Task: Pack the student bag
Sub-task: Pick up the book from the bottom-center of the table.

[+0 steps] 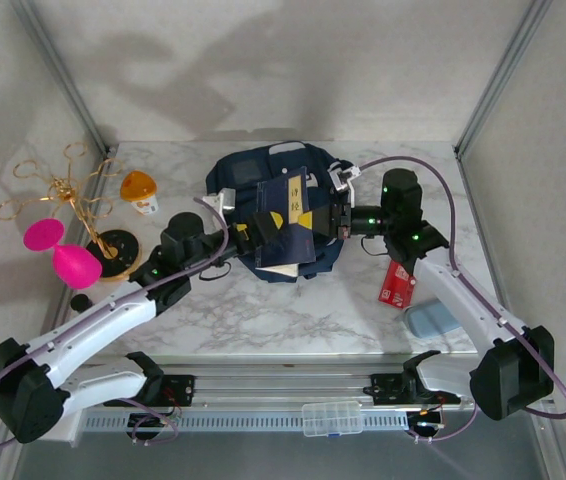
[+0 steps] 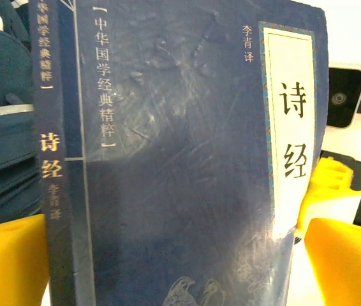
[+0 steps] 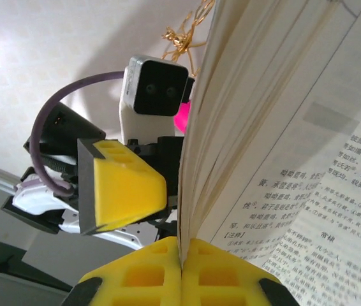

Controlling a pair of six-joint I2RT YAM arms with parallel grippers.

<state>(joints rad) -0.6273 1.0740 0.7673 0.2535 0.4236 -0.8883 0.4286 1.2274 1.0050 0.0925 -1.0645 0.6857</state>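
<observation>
The bag point(image 1: 235, 176) lies at the middle of the table point(image 1: 293, 310), and the book point(image 1: 293, 215) hangs just above the bag's near half. Loading that book appears to be the step in hand.

The right gripper point(image 1: 335, 218), at the bag's right side, is clamped tight on a thin edge of the book, so the pages fan loose. The left gripper point(image 1: 237, 231), at the bag's left side, stands wide apart facing the cover and holds nothing.

Whether the bag's mouth gapes under the book I cannot tell. The next move probably calls for the left gripper to steady the spine or spread the opening. So thin a pinch could slip or tear paper.

The two grippers sit close over the bag, leaving little room between them. Right of the bag, a red packet point(image 1: 396, 283) and a pale blue pad point(image 1: 433, 320) lie near the right arm. Left of it, well apart, stand a gold rack point(image 1: 63, 195), a pink toy point(image 1: 63, 255) and an orange-lidded cup point(image 1: 139, 191). The marble in front of the bag is the open ground.
</observation>
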